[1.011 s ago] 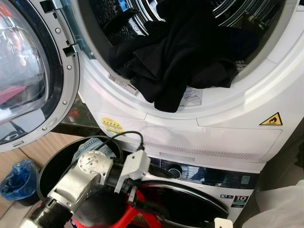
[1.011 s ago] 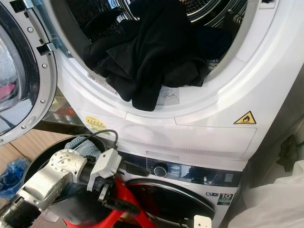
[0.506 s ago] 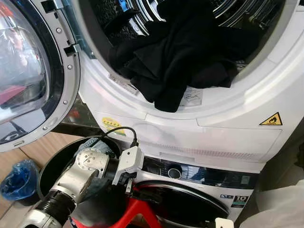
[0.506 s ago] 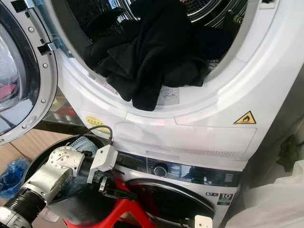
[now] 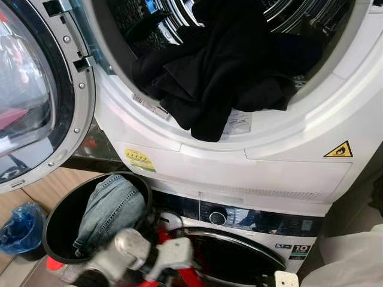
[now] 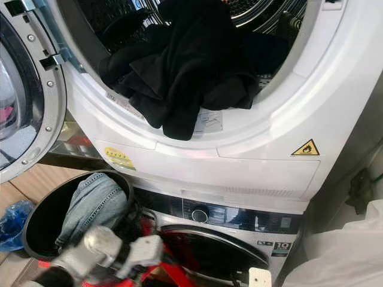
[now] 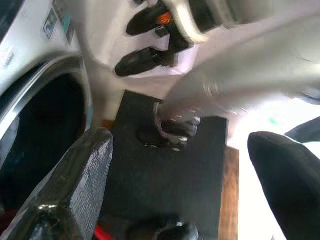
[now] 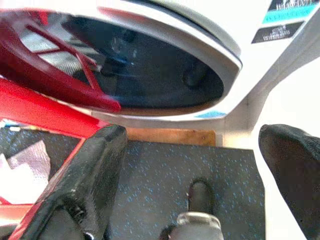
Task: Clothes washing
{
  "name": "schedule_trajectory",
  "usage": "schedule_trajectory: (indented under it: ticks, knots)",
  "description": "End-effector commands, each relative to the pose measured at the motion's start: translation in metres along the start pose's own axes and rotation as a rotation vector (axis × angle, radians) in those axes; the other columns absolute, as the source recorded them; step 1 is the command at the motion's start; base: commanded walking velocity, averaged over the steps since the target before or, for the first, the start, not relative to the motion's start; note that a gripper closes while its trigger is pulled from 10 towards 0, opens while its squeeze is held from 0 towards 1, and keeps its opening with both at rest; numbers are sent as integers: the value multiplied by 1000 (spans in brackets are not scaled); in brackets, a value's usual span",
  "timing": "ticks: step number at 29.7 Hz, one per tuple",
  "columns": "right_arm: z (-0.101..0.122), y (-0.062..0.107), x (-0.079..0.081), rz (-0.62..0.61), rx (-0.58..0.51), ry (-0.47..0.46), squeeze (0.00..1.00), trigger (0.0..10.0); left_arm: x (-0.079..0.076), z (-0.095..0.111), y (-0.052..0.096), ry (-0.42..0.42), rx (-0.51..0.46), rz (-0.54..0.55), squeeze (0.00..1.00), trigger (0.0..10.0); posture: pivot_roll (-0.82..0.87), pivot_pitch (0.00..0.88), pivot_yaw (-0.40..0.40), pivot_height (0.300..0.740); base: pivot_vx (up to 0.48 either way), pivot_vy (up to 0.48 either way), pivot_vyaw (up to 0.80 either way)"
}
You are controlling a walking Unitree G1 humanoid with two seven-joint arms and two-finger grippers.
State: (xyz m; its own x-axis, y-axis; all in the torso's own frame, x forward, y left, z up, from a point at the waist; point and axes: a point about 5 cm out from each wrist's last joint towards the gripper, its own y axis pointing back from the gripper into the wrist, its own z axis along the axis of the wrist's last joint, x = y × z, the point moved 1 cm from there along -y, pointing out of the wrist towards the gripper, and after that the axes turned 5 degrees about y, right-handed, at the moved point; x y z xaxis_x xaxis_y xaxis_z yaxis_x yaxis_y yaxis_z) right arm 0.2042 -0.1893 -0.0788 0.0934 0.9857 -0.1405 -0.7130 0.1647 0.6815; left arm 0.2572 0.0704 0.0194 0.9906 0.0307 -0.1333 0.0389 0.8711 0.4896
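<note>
Black clothes [image 5: 221,72] hang over the drum [image 5: 179,128] lip (jeans [image 5: 111,209] sit in the bucket [image 5: 57,224]). Both grippers, left [image 7: 180,165] and right [image 8: 195,165], gape empty. The blurred left arm probably risks snagging the bucket.

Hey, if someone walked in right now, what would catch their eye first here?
The heap of black clothes spilling over the lip of the open upper drum, its round door swung wide to the left. Below, a black bucket holds blue jeans beside the lower washer, with the blurred left arm low in front.
</note>
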Motion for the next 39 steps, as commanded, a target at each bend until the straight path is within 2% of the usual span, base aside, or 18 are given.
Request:
schedule_trajectory:
  ticks: [1, 5, 7, 9, 13, 15, 16, 19, 21, 22, 23, 25, 31, 32, 35, 36, 38, 39]
  knots:
    - [8, -2, 6, 23, -33, -7, 0, 10000, 5, -20, 7, 60, 72, 97, 0, 10000, -72, 55, 156, 740, 0, 0, 0]
    - [12, -3, 5, 39, -48, 3, 0, 10000, 2, -31, -6, 178, 77, 163, 0, 10000, -76, 51, 149, 740, 0, 0, 0]
    - [12, -3, 3, 58, -53, 28, 0, 10000, 1, -36, -14, 128, 152, 213, 0, 10000, -83, 47, 144, 740, 0, 0, 0]
    - [12, -2, 1, 58, -54, 39, 0, 10000, 3, -39, -14, 128, 171, 256, 0, 10000, -83, 42, 139, 740, 0, 0, 0]
    - [11, -2, -8, 62, -73, 83, 0, 10000, 14, -53, -5, 243, 209, 481, 0, 10000, -101, 40, 128, 740, 0, 0, 0]
    - [12, -2, -9, 64, -76, 88, 0, 10000, 14, -54, -4, 274, 197, 500, 0, 10000, -101, 40, 128, 740, 0, 0, 0]
    - [13, -2, -13, 64, -86, 97, 0, 10000, 16, -57, -1, 341, 168, 555, 0, 10000, -120, 42, 124, 740, 0, 0, 0]
    - [17, -2, -17, 75, -107, 115, 0, 10000, 16, -65, 5, 374, 181, 611, 0, 10000, -134, 40, 117, 740, 0, 0, 0]
    - [19, -2, -16, 86, -122, 124, 0, 10000, 18, -69, 11, 449, 154, 677, 0, 10000, -137, 39, 111, 740, 0, 0, 0]
    - [20, -2, -16, 96, -133, 138, 0, 10000, 19, -72, 15, 527, 114, 730, 0, 10000, -144, 40, 103, 740, 0, 0, 0]
    - [20, -2, -17, 98, -136, 143, 0, 10000, 19, -73, 16, 546, 102, 740, 0, 10000, -144, 40, 103, 740, 0, 0, 0]
    - [18, -1, -18, 109, -137, 158, 0, 10000, 11, -75, 10, 582, 77, 665, 0, 10000, -154, 44, 94, 740, 0, 0, 0]
    - [16, 1, -22, 112, -143, 154, 0, 10000, 2, -72, -5, 589, 66, 563, 0, 10000, -164, 54, 87, 740, 0, 0, 0]
    - [17, 1, -21, 119, -154, 159, 0, 10000, -1, -65, -15, 511, 81, 504, 0, 10000, -161, 57, 85, 740, 0, 0, 0]
    - [20, 1, -20, 119, -166, 154, 0, 10000, -6, -54, -32, 410, 117, 415, 0, 10000, -163, 57, 83, 740, 0, 0, 0]
    - [22, 0, -20, 118, -173, 148, 0, 10000, -13, -49, -45, 354, 152, 347, 0, 10000, -165, 59, 84, 740, 0, 0, 0]
    - [23, 0, -20, 118, -175, 147, 0, 10000, -15, -48, -49, 336, 166, 324, 0, 10000, -165, 59, 84, 740, 0, 0, 0]
    - [28, -1, -17, 125, -193, 146, 0, 10000, -19, -48, -57, 305, 228, 328, 0, 10000, -183, 60, 88, 740, 0, 0, 0]
